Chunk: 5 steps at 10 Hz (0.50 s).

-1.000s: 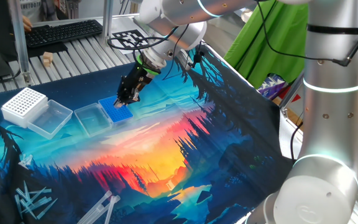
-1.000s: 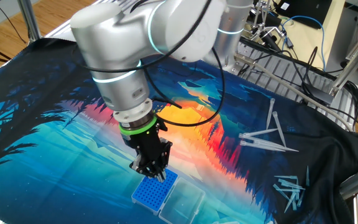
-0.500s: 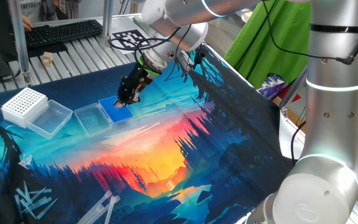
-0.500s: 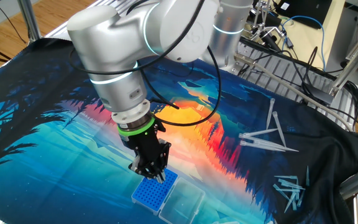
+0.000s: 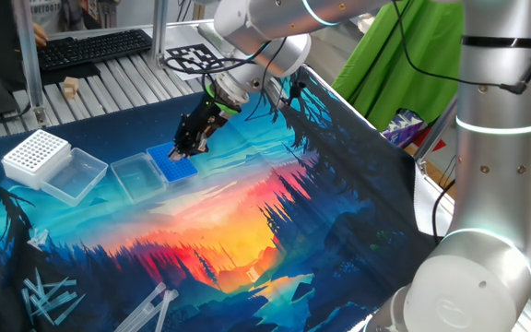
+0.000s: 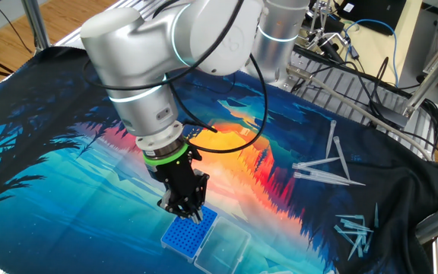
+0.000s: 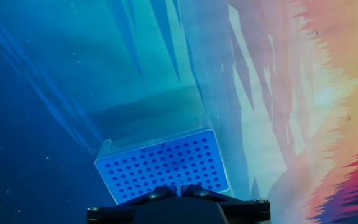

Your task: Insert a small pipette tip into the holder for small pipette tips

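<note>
Jaws pinched on the small pipette tip (image 7: pixel 179 186), the gripper (image 6: pixel 182 211) hovers above the blue holder (image 7: pixel 163 167); it should descend straight, centred on one hole.

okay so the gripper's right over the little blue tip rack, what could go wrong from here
1. The small pipette tip is only a sliver between the gripper fingertips; if tilted, it may hit the blue holder between holes rather than enter one.
2. The holes are fine and closely packed, so a small sideways error could jam it.
3. The holder looks light and loose on the printed mat; downward pressure might push it.
</note>
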### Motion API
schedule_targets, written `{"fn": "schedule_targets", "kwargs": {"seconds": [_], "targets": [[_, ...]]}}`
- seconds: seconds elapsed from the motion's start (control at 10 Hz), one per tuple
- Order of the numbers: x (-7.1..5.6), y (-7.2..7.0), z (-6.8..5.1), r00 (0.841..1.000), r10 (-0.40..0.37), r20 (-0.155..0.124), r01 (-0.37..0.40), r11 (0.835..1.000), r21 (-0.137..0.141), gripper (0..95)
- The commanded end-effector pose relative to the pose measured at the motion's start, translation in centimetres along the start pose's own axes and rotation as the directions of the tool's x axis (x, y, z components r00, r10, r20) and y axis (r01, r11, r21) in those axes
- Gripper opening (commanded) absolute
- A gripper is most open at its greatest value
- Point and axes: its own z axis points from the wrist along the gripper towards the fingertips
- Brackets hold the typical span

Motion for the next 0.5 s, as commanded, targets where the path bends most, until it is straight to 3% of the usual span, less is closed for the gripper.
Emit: {"fn": "schedule_targets", "kwargs": {"seconds": [0.1,0.5], "targets": [[-0.01,0.06,0.06,1.0,-0.003,-0.002,0.003,1.0,0.002,0.0],[0.0,0.06,0.01,1.0,0.008,-0.012,-0.008,1.0,0.005,0.0]]}}
